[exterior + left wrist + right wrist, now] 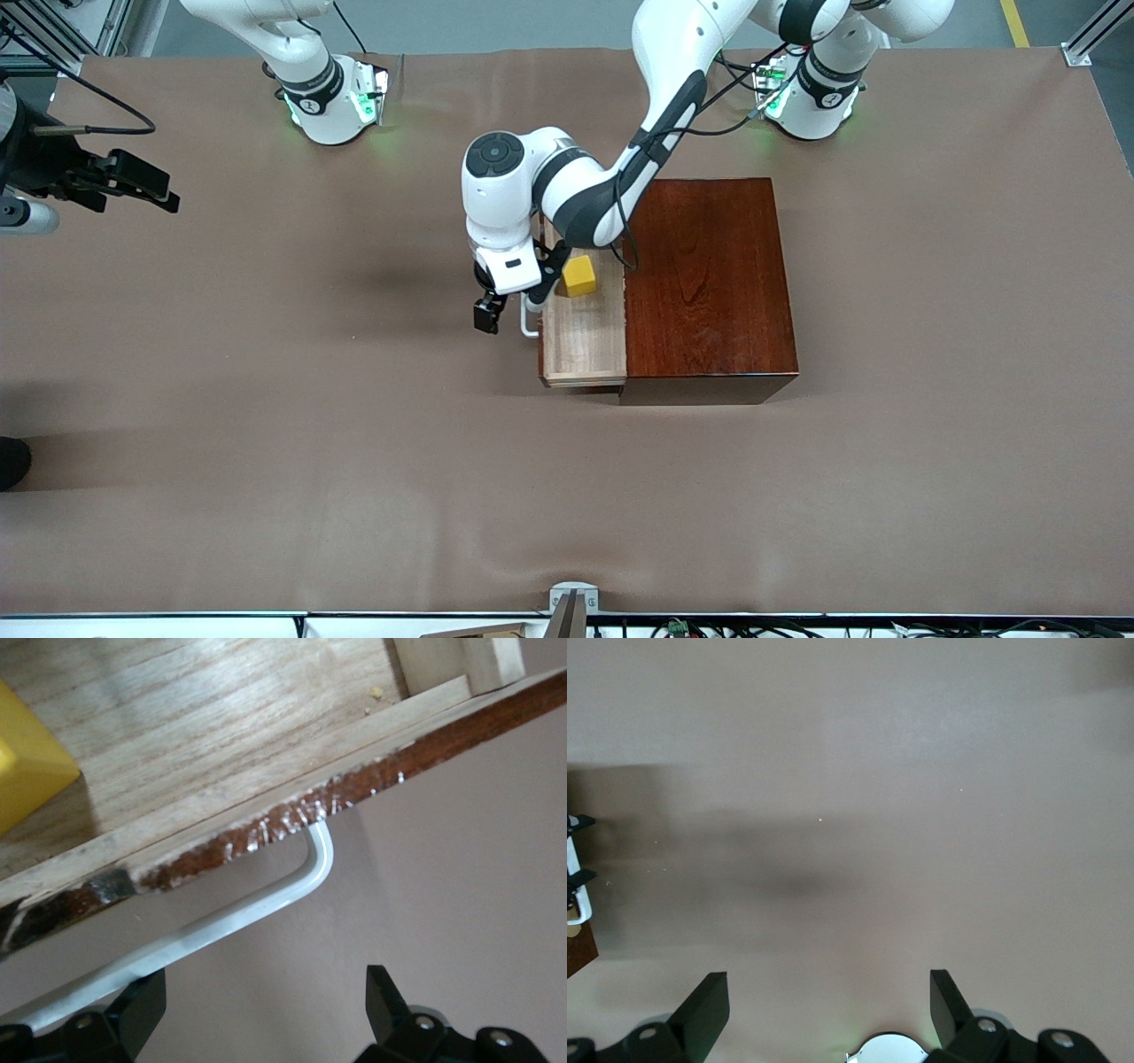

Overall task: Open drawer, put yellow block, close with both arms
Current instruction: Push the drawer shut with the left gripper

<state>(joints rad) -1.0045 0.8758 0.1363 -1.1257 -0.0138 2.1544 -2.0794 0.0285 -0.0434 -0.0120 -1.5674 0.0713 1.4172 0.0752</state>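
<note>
The drawer (585, 341) stands pulled out of the dark mahogany box (709, 283) toward the right arm's end of the table. The yellow block (580, 276) lies in its pale-wood tray; a corner of the block also shows in the left wrist view (27, 771). My left gripper (509, 301) is open and empty in front of the drawer, at its white loop handle (529, 321). In the left wrist view the handle (266, 904) runs past one finger (142, 1005), and the gripper (264, 997) is not closed on it. My right gripper (164, 193) waits open and empty over the table's right-arm end (830, 1001).
The brown table cover (354, 461) spreads all around the box. A grey mount (571, 602) sits at the table edge nearest the front camera. A dark object (13, 461) pokes in at the right arm's end. The drawer's corner and handle show at the right wrist view's edge (578, 904).
</note>
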